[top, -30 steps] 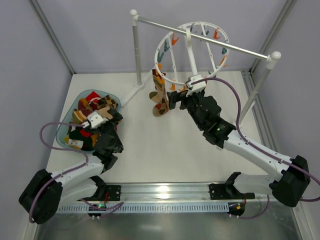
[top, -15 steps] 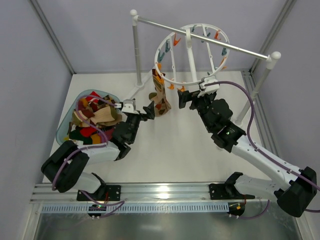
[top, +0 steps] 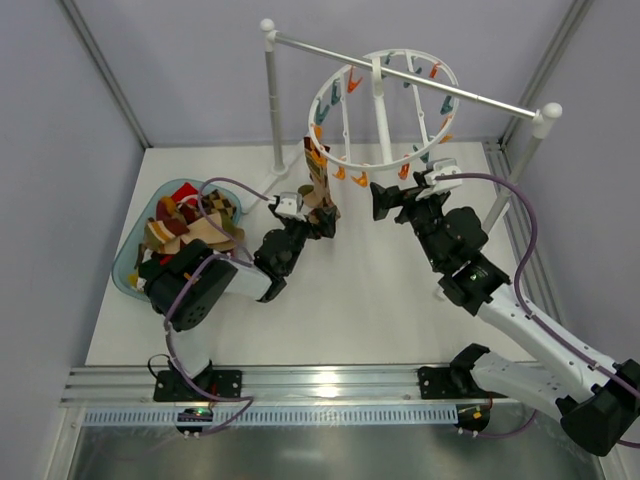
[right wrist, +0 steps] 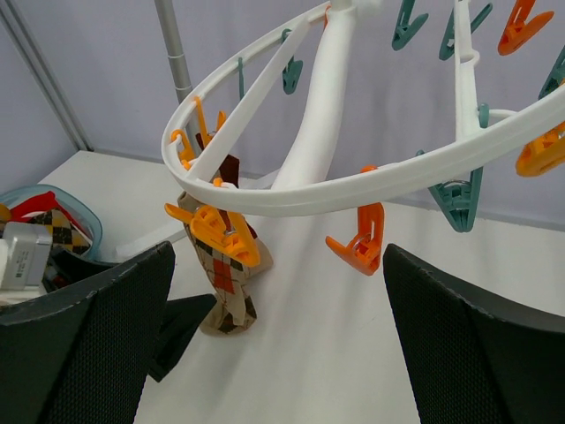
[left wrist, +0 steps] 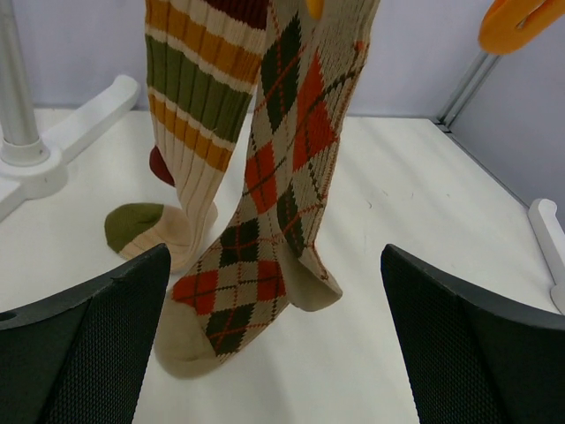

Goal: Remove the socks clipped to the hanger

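A: Tub (top: 122, 268)?
B: Socks (top: 185, 235) heaped inside, at the counter's (top: 350, 300) 9 o'clock.
A: Left fingers (top: 320, 222)?
B: Spread, nothing pinched. Argyle sock (left wrist: 282, 203) and striped sock (left wrist: 190, 132) faced at 12 o'clock, toes above the counter.
A: Right fingers (top: 384, 203)?
B: Spread, empty, at the hanger's (right wrist: 353, 190) 6 o'clock.
A: Clips?
B: Both hanging socks clipped at its 9 o'clock.

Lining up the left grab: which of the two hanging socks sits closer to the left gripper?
The argyle sock, diamond-patterned, hanging in front of the striped sock and centred between the left gripper's open fingers.
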Tool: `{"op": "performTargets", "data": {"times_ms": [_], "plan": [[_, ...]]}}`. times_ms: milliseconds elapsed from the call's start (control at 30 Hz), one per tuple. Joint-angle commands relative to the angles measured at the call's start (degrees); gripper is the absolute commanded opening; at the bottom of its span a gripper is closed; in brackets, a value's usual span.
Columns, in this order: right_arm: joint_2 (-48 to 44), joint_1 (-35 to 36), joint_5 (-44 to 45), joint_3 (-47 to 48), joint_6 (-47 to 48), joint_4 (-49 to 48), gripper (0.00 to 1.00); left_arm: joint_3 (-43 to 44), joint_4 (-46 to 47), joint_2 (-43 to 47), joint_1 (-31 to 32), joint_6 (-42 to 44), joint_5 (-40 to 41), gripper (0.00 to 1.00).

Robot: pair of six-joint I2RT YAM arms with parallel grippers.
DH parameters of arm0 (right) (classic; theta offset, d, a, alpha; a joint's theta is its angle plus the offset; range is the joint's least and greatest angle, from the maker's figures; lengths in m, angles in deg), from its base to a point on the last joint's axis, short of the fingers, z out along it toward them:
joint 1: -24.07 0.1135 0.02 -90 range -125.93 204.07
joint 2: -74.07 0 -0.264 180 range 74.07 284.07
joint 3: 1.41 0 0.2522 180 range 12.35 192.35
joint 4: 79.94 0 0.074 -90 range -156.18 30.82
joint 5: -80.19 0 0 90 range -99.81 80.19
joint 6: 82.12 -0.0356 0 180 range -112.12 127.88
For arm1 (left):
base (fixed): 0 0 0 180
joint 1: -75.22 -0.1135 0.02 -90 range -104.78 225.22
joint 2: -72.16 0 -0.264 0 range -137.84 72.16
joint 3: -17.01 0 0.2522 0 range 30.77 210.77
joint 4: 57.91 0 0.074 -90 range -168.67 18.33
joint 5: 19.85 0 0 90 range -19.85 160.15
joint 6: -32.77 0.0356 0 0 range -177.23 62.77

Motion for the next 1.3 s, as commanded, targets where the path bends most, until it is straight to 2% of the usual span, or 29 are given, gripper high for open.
{"op": "performTargets", "data": {"times_ms": [0, 233, 367, 467, 500, 567, 600, 667, 700, 800, 1067, 1267], "plan": [[-1.0, -0.5, -1.6, -0.3, -1.1, -1.9, 1.00, 3.9, 7.7, -2.9, 0.1, -2.9, 0.4, 1.00], [-1.5, -0.6, -1.6, -0.6, -1.3, -1.8, 0.99, 8.2, 12.2, -10.3, 0.1, -4.4, 4.7, 1.00], [-1.6, -0.8, -2.0, -0.8, -1.3, -1.9, 1.00, 10.6, 10.3, -12.5, 0.1, -5.5, 6.0, 1.00], [-1.6, -1.0, -2.0, -0.9, -1.2, -1.9, 1.00, 11.6, 11.0, -13.7, 0.1, -6.0, 4.8, 0.80], [-1.6, -1.0, -2.1, -0.9, -1.3, -2.0, 1.00, 11.6, 11.4, -13.8, 0.0, -6.3, 4.5, 0.66], [-1.6, -1.0, -2.1, -0.9, -1.4, -2.0, 1.00, 11.2, 12.4, -13.9, 0.1, -6.4, 4.5, 0.55], [-1.5, -1.0, -2.1, -0.9, -1.4, -2.0, 1.00, 10.7, 12.7, -13.8, 0.0, -6.4, 4.4, 0.42], [-1.5, -1.1, -2.1, -0.9, -1.4, -2.0, 1.00, 10.2, 13.4, -13.3, 0.1, -6.4, 4.4, 0.28], [-1.5, -1.2, -2.1, -0.8, -1.4, -1.9, 1.00, 9.4, 13.7, -13.0, 0.0, -6.4, 4.4, 0.18], [-1.6, -1.2, -2.2, -0.9, -1.3, -1.7, 1.00, 7.3, 15.0, -11.6, 0.1, -6.6, 4.4, 0.02], [-2.7, -1.1, -4.3, -0.8, -1.0, -0.5, 0.99, 2.4, 15.0, -5.2, 3.5, -1.3, 2.6, 0.00], [-2.0, -1.0, -11.9, 0.3, -1.2, 0.3, 1.00, -0.9, 15.0, 0.3, 9.7, 3.9, 1.3, 0.00]]}}
